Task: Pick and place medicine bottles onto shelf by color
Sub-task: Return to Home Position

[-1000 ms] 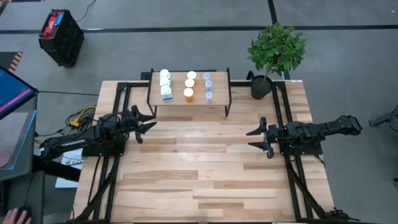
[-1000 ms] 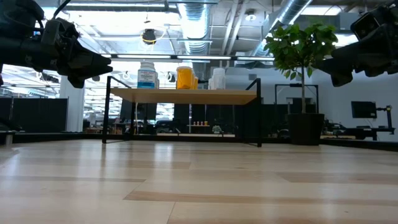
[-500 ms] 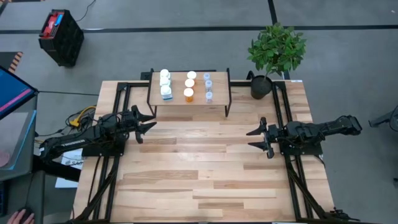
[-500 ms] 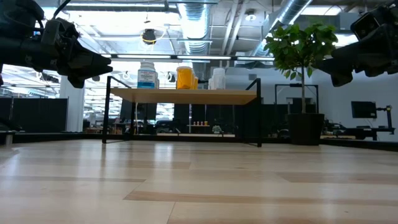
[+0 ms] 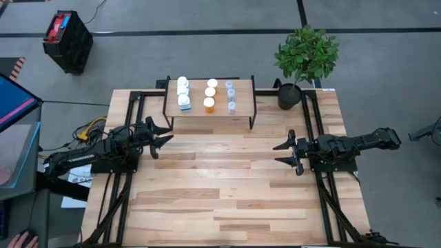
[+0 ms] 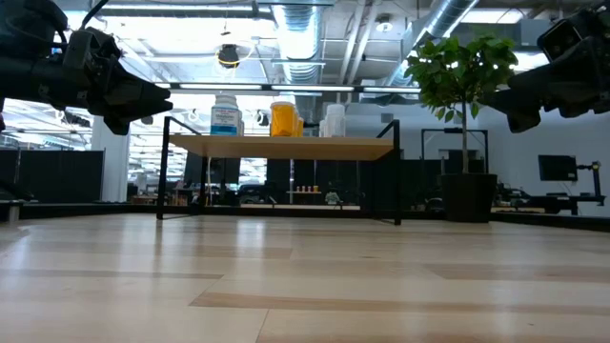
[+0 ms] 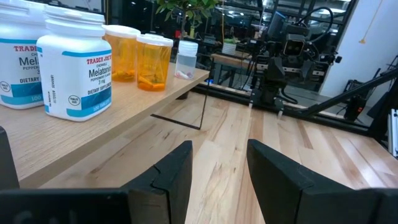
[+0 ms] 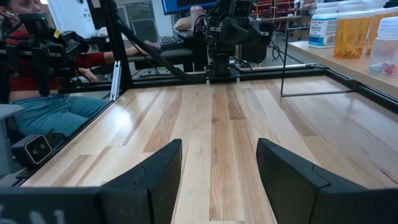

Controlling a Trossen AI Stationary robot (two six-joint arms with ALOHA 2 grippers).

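The shelf [image 5: 210,114] stands at the table's far side, its black legs on the tabletop. On its top board stand white bottles [image 5: 183,92] at the left, orange bottles [image 5: 209,96] in the middle and clear bottles [image 5: 230,96] at the right. They also show in the low view [image 6: 227,115] and in the left wrist view [image 7: 74,68]. My left gripper [image 5: 162,136] is open and empty, near the shelf's left front leg. My right gripper [image 5: 284,151] is open and empty, at the table's right.
A potted plant [image 5: 303,58] stands at the far right corner of the table. Black frame rails [image 5: 324,200] run along the table's left and right sides. A person [image 8: 37,74] sits beyond the table's left edge in the right wrist view.
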